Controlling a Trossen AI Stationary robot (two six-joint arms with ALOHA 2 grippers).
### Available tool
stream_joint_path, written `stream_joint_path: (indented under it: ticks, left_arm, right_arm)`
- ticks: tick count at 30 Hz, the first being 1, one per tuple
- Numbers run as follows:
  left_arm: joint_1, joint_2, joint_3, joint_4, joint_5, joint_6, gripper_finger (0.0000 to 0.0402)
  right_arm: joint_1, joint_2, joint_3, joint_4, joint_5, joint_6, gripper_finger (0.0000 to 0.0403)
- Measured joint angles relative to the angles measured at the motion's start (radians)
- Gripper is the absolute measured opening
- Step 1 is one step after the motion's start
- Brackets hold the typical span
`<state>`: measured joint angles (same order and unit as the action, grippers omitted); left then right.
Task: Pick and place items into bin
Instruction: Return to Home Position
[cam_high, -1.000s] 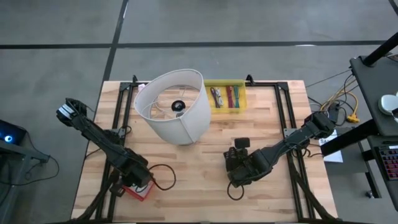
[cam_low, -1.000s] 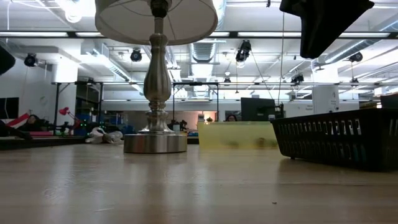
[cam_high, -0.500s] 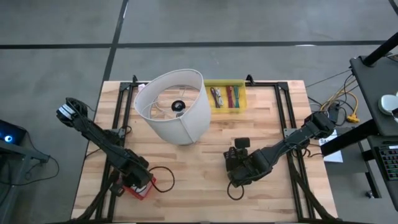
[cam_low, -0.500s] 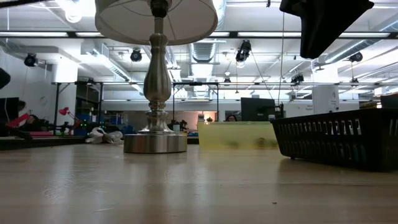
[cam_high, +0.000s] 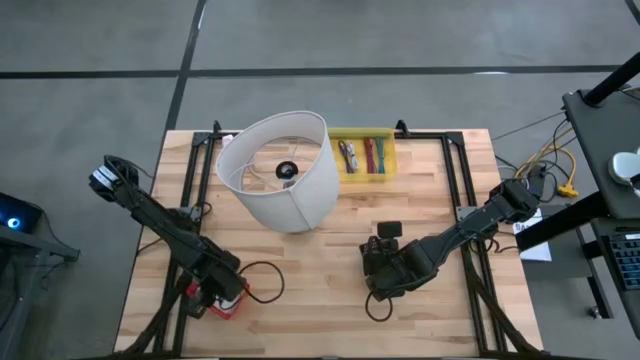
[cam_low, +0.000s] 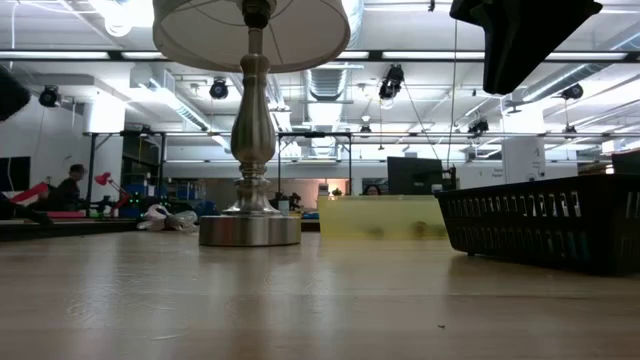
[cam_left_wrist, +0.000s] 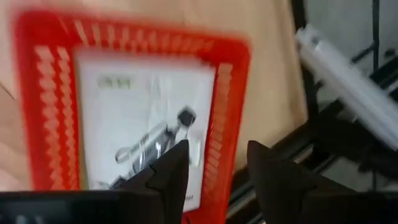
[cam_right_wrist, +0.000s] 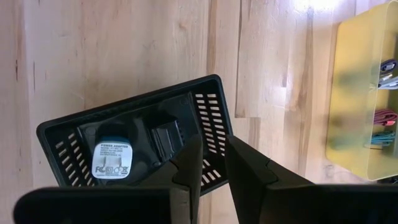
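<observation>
A small red bin (cam_high: 205, 302) stands near the table's near left corner, and a white printed card (cam_left_wrist: 143, 118) lies flat on its floor. My left gripper (cam_left_wrist: 217, 146) hangs open over the bin's rim (cam_left_wrist: 229, 93), holding nothing. My right gripper (cam_right_wrist: 213, 140) hovers over a black slotted bin (cam_right_wrist: 124, 134) right of the table's middle, its fingers a narrow gap apart and empty. That bin holds a power adapter with a white label (cam_right_wrist: 112, 160). Bundled coloured cords lie in a yellow bin (cam_high: 388, 168) at the far edge.
A lamp with a large white shade (cam_high: 280, 170) stands at the far middle left, its metal base (cam_low: 250, 228) on the table. The yellow bin (cam_low: 380, 218) sits right beside the shade. Bare wood lies between the two arms. Black rails (cam_high: 465, 190) run along both sides.
My left arm has shifted slightly above the red bin, and a little more of the bin shows on the gripper's left side now. My right arm has kept still.
</observation>
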<state>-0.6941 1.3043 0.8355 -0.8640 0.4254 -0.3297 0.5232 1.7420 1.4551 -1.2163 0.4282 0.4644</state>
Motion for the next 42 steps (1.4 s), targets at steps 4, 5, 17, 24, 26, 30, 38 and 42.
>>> stream_joint_path:
  ticks: [4, 5, 17, 24, 26, 30, 38, 42]
  left_arm:
    - [-0.001, -0.037, 0.074, 0.000, -0.102, -0.004, 0.0120]
    - [-0.001, -0.050, 0.092, 0.000, -0.146, -0.005, 0.0111]
    - [0.027, -0.298, 0.131, 0.253, -0.566, -0.008, 0.0004]
    - [0.030, -0.591, 0.085, 0.256, -0.697, 0.023, 0.0001]
    - [0.030, -0.658, 0.064, 0.286, -0.737, 0.095, 0.0001]
    - [0.035, -0.755, -0.030, 0.460, -0.815, 0.281, 0.0000]
    - [0.076, -1.084, -0.322, 0.700, -0.878, 0.396, 0.0000]
    - [0.079, -1.255, -0.417, 0.769, -0.882, 0.411, 0.0000]
  right_arm:
    - [0.000, 0.000, 0.000, 0.000, 0.000, 0.000, 0.0057]
    - [0.000, 0.000, 0.000, 0.000, 0.000, 0.000, 0.0057]
    - [0.000, 0.000, 0.000, 0.000, -0.001, 0.004, 0.0057]
    - [0.000, 0.000, 0.000, 0.001, -0.001, 0.004, 0.0057]
    - [0.000, 0.000, 0.000, 0.001, -0.001, 0.005, 0.0057]
    - [0.000, 0.000, 0.000, 0.004, -0.001, 0.039, 0.0057]
    - [0.003, -0.002, 0.000, 0.023, 0.023, 0.166, 0.0056]
    - [0.002, -0.002, 0.000, 0.028, 0.046, 0.176, 0.0056]
